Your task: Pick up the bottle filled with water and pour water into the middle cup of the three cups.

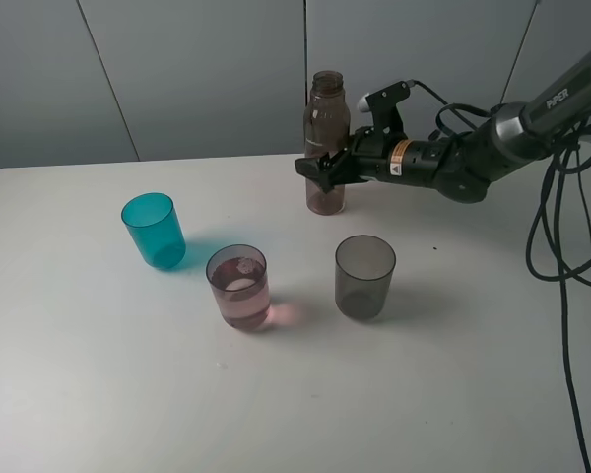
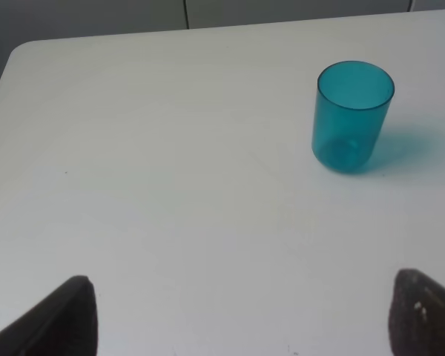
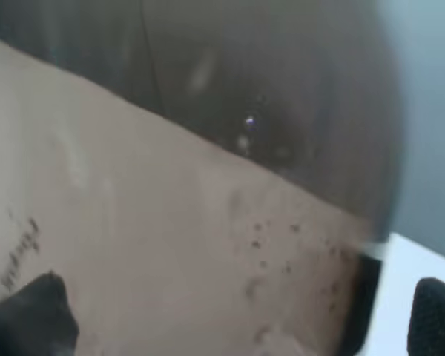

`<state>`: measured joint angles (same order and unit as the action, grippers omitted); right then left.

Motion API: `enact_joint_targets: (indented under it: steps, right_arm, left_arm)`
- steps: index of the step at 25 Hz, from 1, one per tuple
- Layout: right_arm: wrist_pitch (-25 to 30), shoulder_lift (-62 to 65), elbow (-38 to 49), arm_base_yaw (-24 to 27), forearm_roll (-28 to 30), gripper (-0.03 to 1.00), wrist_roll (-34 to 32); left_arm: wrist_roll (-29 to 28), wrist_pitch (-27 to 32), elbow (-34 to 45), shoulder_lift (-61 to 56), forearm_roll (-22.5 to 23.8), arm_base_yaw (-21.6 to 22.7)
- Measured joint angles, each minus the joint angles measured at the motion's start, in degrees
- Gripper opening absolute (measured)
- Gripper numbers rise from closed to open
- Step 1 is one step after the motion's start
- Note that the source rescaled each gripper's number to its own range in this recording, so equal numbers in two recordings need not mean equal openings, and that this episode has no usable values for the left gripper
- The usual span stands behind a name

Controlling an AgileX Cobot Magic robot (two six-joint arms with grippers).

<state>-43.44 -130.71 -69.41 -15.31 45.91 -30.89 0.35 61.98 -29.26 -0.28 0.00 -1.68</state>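
Bottle point(image 3: 208, 185) blurred, filling right wrist view, left arm's fingertips point(image 2: 59, 319) cut off by frame edge

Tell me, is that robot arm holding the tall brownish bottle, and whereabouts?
It cannot be told for certain. The right gripper sits around the middle of the tall smoky grey-brown plastic bottle, which stands upright on the white table, but its jaws look open.

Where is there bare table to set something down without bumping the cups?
The table is bare along the near edge in front of the teal cup, pink cup and grey cup, and at the far left behind the teal cup. It is crowded behind the grey cup, where the right gripper sits at the bottle.
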Motion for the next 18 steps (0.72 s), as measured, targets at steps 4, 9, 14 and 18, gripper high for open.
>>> enact_joint_targets:
  steps: [4, 9, 14, 18]
  right_arm:
    - [0.39, 3.74, 3.7, 0.0, 0.0, 0.99, 0.12]
    - [2.45, 8.44, 9.37, 0.0, -0.71, 1.0, 2.67]
    - [3.83, 14.23, 15.43, 1.0, -1.92, 1.0, 5.01]
    - [9.83, 22.45, 19.7, 1.24, -5.96, 1.0, 6.09]
  left_arm:
    - [0.0, 0.0, 0.0, 0.0, 0.0, 0.0]
    - [0.0, 0.0, 0.0, 0.0, 0.0, 0.0]
    - [0.0, 0.0, 0.0, 0.0, 0.0, 0.0]
    - [0.0, 0.0, 0.0, 0.0, 0.0, 0.0]
